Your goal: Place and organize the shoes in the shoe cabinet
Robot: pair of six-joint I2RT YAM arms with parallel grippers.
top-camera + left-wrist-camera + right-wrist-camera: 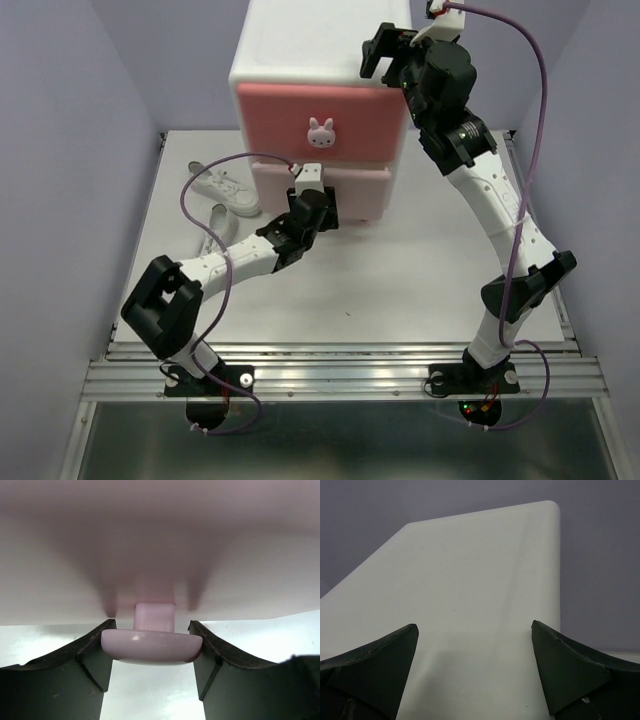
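Note:
The shoe cabinet (300, 50) stands at the back of the table, with a darker pink upper drawer (280, 115) and a pale pink lower drawer (365, 185). My left gripper (311, 180) is shut on the lower drawer's knob (150, 647), one finger on each side (152, 626). My right gripper (385, 50) is open over the cabinet's white top (470, 570), with nothing between its fingers (474, 626). Two white sneakers (225, 188) (216, 228) lie on the table left of the cabinet. The orange sneakers are out of view.
The upper drawer's bunny knob (320, 131) faces me, just above the left gripper. The left arm's purple cable (195, 205) loops over the white sneakers. Purple walls close in both sides of the table (420, 290).

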